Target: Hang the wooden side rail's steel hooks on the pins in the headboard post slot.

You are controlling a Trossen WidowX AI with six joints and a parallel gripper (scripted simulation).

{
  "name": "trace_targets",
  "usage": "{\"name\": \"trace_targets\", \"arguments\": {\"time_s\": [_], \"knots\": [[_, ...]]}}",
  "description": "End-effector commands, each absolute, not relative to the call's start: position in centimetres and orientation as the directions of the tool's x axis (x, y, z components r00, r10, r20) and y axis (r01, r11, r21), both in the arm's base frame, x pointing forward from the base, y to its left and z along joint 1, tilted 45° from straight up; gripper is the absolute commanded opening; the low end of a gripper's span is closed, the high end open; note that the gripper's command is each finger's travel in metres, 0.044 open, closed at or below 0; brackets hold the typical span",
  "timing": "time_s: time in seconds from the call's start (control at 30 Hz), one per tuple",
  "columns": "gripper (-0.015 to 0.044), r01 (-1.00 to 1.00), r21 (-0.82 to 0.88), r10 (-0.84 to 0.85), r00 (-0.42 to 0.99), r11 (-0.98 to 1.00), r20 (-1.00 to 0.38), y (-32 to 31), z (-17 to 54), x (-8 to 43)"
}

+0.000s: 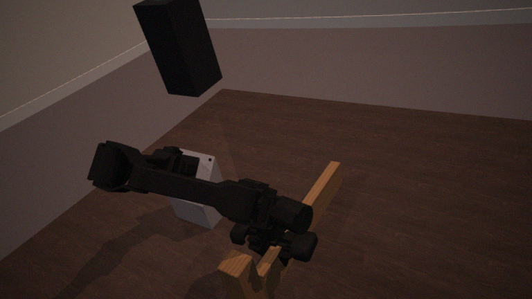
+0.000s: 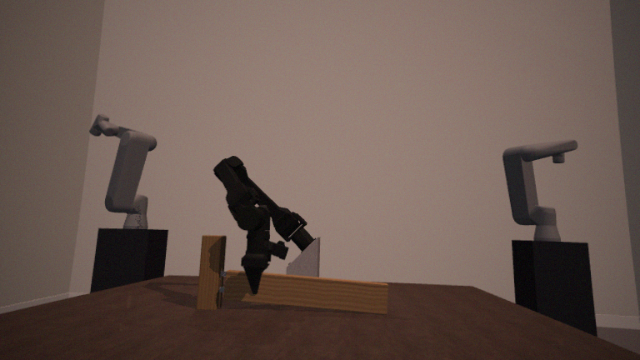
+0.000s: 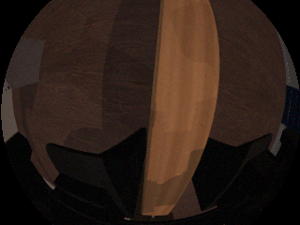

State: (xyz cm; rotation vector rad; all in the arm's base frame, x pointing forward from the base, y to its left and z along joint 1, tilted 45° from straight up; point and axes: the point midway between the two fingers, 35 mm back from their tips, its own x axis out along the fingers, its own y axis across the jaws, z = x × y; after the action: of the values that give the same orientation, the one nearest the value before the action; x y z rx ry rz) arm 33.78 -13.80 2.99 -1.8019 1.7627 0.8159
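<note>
The wooden side rail (image 1: 323, 182) (image 2: 330, 290) (image 3: 185, 70) slopes slightly, its post end raised and its far end low on the table. My gripper (image 2: 254, 290) (image 3: 162, 131) is shut on the rail near the post end. The headboard post (image 1: 236, 264) (image 2: 211, 271) stands upright just beyond that end. In the exterior view the upper steel hook (image 2: 223, 273) and the lower steel hook (image 2: 221, 289) reach to the post's slot side, with only a narrow gap between rail and post. The pins inside the slot are hidden, so whether the hooks sit on them cannot be told.
The pale arm mount (image 1: 211, 201) (image 2: 307, 262) stands behind the rail. My arm passes from it over the rail. Two grey arms on black pedestals (image 2: 129, 259) (image 2: 552, 285) stand beyond the table (image 2: 330, 337).
</note>
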Motion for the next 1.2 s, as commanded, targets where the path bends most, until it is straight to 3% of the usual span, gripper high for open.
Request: {"name": "trace_targets", "arguments": {"time_s": [0.0,1.17], "knots": [[0.0000,-0.996,0.060,-0.706,0.000,-0.060,-0.708,-13.65,3.25,33.91],[0.0000,-0.996,0.060,-0.706,0.000,-0.060,-0.708,-13.89,3.56,34.10]]}}
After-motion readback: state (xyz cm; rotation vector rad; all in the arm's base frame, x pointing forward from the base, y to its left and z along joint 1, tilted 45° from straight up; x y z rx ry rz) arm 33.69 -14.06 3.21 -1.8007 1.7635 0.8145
